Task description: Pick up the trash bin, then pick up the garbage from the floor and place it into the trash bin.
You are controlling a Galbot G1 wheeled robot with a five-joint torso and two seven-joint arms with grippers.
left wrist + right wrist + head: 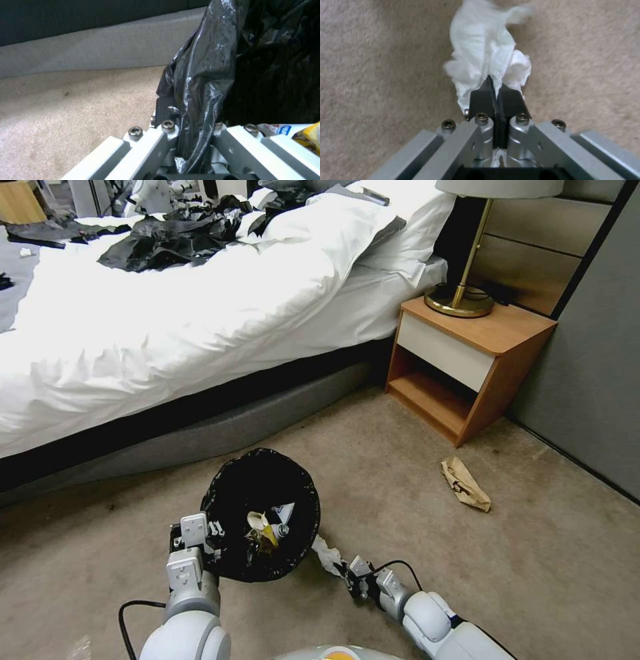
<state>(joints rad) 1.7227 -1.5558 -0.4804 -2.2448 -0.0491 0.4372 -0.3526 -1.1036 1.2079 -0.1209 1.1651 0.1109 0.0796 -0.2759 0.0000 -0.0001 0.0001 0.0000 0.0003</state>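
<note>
Your left gripper clamps the trash bin rim at its 9 o'clock, mouth up. Your right gripper pinches white tissue, trailing toward 11 o'clock beside the bin; brown paper lies on open carpet at 2 o'clock.

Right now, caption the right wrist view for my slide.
Right gripper shut on a white tissue above beige carpet.

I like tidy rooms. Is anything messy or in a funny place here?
Yes. A crumpled brown paper lies loose on the carpet near the nightstand, and black plastic bags are heaped on the bed. The right gripper pinches a white tissue beside the trash bin, which the left gripper holds.
</note>
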